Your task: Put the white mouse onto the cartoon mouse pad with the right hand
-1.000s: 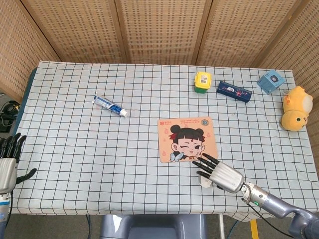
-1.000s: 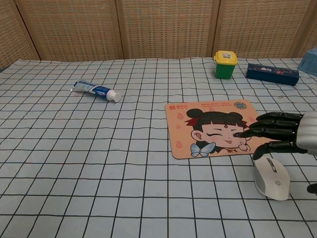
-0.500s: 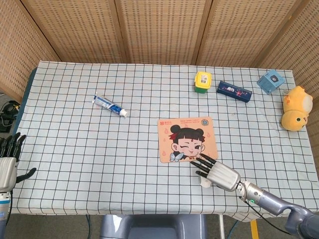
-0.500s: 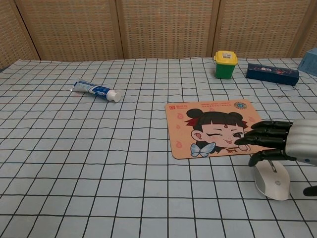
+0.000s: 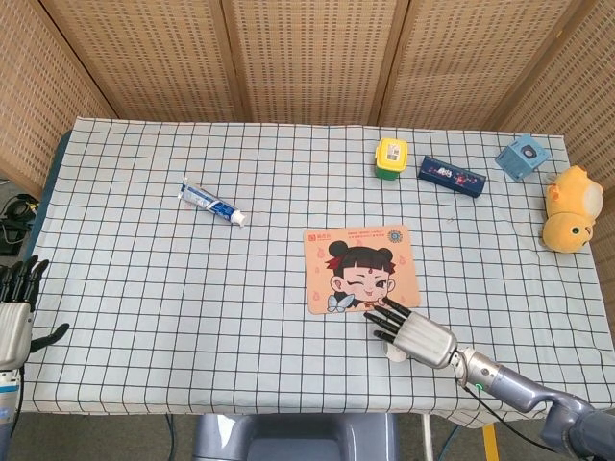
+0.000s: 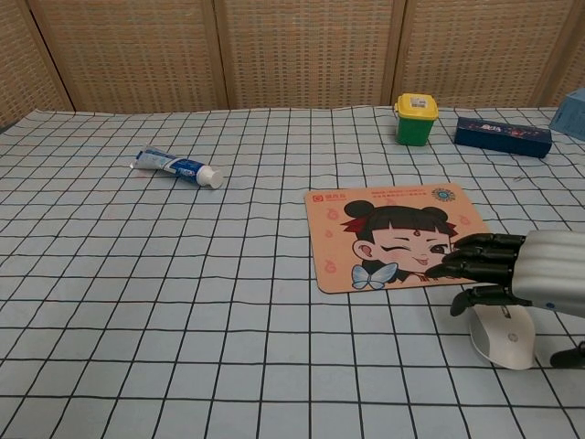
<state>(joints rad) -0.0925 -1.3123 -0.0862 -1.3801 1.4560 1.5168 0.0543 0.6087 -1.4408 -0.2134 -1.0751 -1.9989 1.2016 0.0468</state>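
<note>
The white mouse (image 6: 502,337) lies on the checked cloth just off the near right corner of the cartoon mouse pad (image 6: 395,235). In the head view only a sliver of the mouse (image 5: 393,353) shows under my hand, below the pad (image 5: 361,268). My right hand (image 6: 512,270) hovers flat over the mouse's front end, fingers stretched out toward the pad's edge, holding nothing; it shows as well in the head view (image 5: 411,328). My left hand (image 5: 13,309) hangs off the table's left edge, fingers apart and empty.
A toothpaste tube (image 5: 211,204) lies at mid left. A yellow-green container (image 5: 390,157), a dark blue box (image 5: 450,176) and a light blue box (image 5: 522,157) stand along the back right. A yellow plush toy (image 5: 571,207) sits at the right edge.
My right hand has sunk lower and drawn slightly toward the near-left, closer over the mouse. The mouse and the left hand have not moved.
</note>
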